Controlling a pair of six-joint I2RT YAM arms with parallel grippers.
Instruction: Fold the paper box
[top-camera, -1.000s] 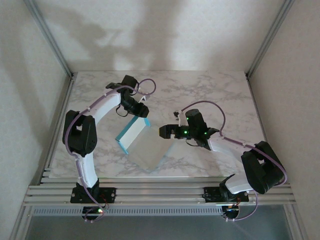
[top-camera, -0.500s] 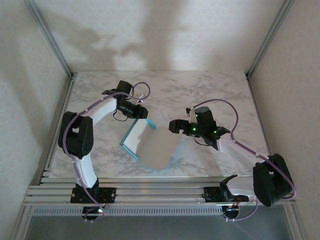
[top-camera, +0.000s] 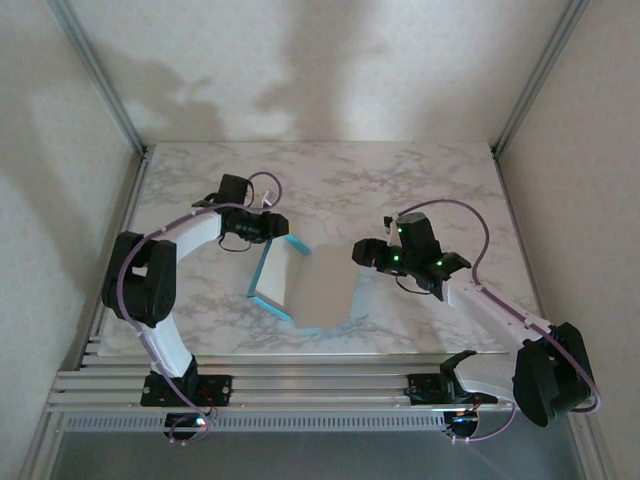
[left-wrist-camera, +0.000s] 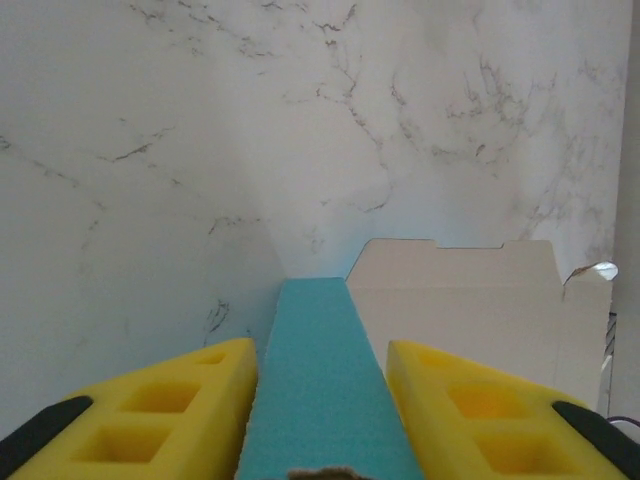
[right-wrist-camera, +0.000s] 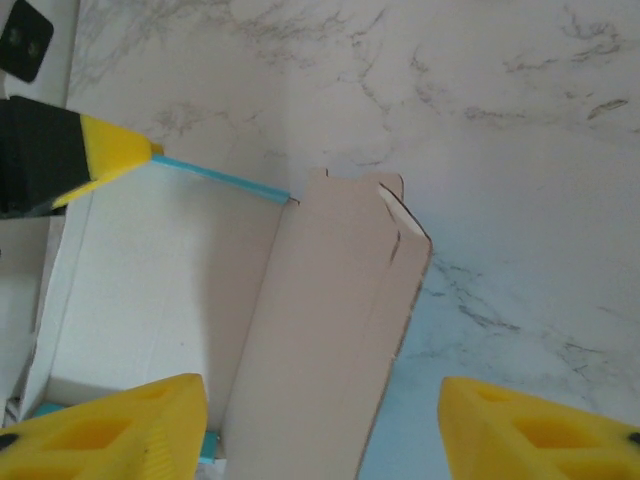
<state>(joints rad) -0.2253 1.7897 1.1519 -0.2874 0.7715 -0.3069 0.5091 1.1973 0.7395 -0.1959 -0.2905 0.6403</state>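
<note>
The box (top-camera: 318, 288) lay on the marble table (top-camera: 430, 180), a little nearer than the middle, between the two grippers. From above, its left wall stood raised, turquoise on the outside. A pale panel leaned over on the right, with a sliver of turquoise showing beneath it at the near edge.

The left gripper (top-camera: 284, 230) reached in from the left to the far end of that raised wall. In the left wrist view the gripper (left-wrist-camera: 320, 352) had the turquoise card running up between its yellow fingers (left-wrist-camera: 170, 405). The card met both inner faces, so the jaws were pinching the wall of the box (left-wrist-camera: 455, 300). Beyond it the pale panel stood with a notched top edge against the table (left-wrist-camera: 200, 140).

The right gripper (top-camera: 361, 252) hovered just beside the box's right side. In the right wrist view the gripper (right-wrist-camera: 322, 392) was spread wide, its fingers (right-wrist-camera: 110, 425) well apart with the pale folded panel of the box (right-wrist-camera: 330, 320) between them. Bare table (right-wrist-camera: 520, 140) showed between the panel and the right-hand finger; whether the other finger touched the card could not be told. To the left lay the box's white floor, and a thin turquoise edge ran along its far side to the yellow tip of a left-gripper finger (right-wrist-camera: 110, 152)
</note>
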